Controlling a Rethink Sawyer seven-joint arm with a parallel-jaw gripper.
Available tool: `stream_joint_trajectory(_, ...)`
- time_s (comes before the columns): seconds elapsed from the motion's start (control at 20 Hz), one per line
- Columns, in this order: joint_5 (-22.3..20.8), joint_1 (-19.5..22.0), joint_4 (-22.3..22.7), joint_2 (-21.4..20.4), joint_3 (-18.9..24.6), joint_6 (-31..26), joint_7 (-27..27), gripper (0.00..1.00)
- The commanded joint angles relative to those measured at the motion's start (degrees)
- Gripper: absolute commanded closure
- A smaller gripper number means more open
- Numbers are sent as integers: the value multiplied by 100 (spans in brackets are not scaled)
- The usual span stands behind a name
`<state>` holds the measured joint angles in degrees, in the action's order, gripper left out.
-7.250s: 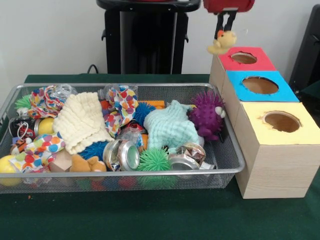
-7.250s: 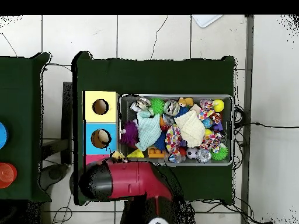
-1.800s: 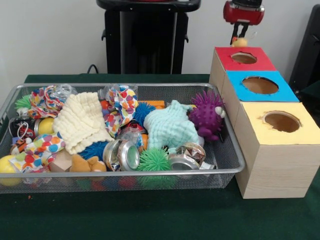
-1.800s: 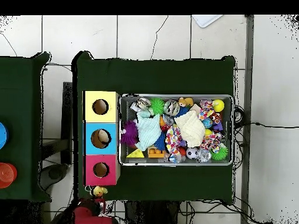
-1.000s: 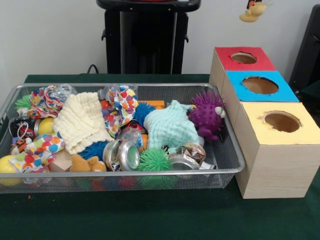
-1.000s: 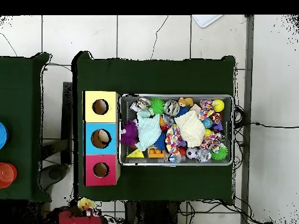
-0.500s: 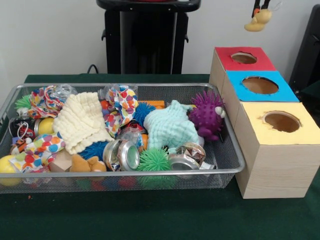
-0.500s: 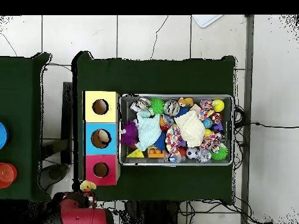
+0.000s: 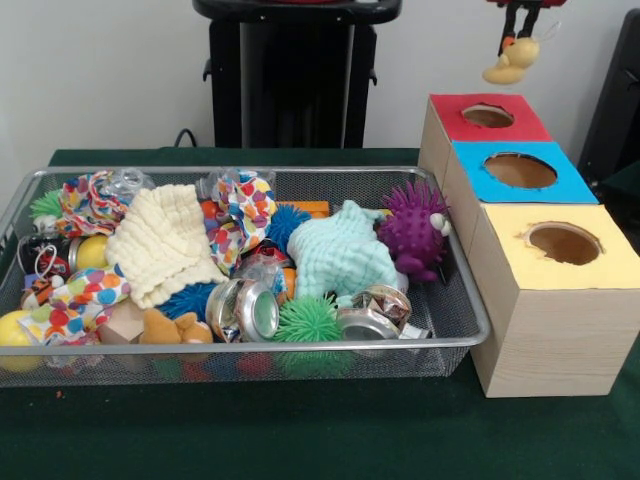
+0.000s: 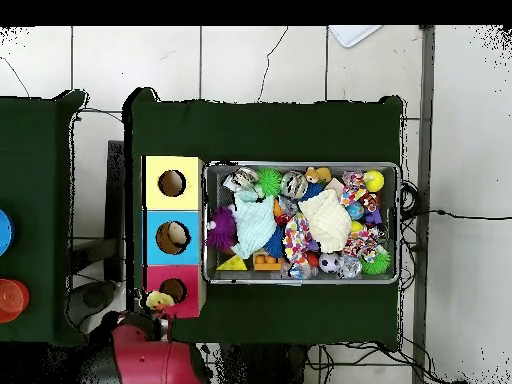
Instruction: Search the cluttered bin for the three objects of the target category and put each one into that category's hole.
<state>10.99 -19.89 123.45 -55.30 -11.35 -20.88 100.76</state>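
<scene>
My gripper (image 9: 520,36) hangs at the top right, shut on the yellow duckling (image 9: 512,62), which dangles above and just behind the red-surround hole (image 9: 488,116). In the overhead view the duckling (image 10: 158,300) sits at the near corner of the red box, beside its hole (image 10: 173,290), with the red gripper body (image 10: 150,358) below it. The wire mesh bin (image 9: 250,347) is full of clutter. The orange-brown bear (image 9: 175,327) lies at its front edge; it also shows in the overhead view (image 10: 318,176). The tiger is not clearly visible.
A blue-surround hole (image 9: 520,170) and a yellow-surround hole (image 9: 564,243) follow the red one. In the bin lie a purple spiky hedgehog (image 9: 412,232), a mint cloth (image 9: 340,252), a cream cloth (image 9: 165,240), a green spiky ball (image 9: 308,322) and metal tins (image 9: 245,308).
The gripper with the duckling has come higher and moved in from beyond the table edge toward the red box. The bin's contents have not moved.
</scene>
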Motion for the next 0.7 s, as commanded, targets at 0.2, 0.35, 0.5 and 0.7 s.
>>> stream_joint_trajectory(0.2, -653, 254, -163, 861, 356, 1191, 620, 100)
stream_joint_trajectory(0.35, -780, 311, -185, 987, 337, 1358, 591, 100)
stream_joint_trajectory(0.5, -812, 518, -95, 1051, 554, 1570, 622, 100)
stream_joint_trajectory(0.7, -571, 771, 251, 1245, 1122, 1976, 1091, 100)
